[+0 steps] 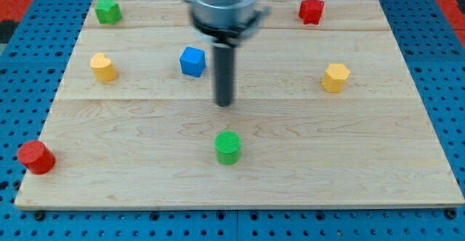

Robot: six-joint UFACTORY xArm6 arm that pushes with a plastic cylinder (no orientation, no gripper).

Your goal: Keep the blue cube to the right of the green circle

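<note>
Green circle (228, 147) nearest; my tip (224, 103) behind it, rod upright, right of blue cube (192, 62), touching nothing.

arm housing (224, 1) — cut off at view's top, blurred | table top (407, 161) partly hidden behind it

Light: bright, even, I see no glare on the board (290, 125).
Shadows: faint, short.
Blur: arm housing (224, 5) smeared; blocks sharp.
</note>
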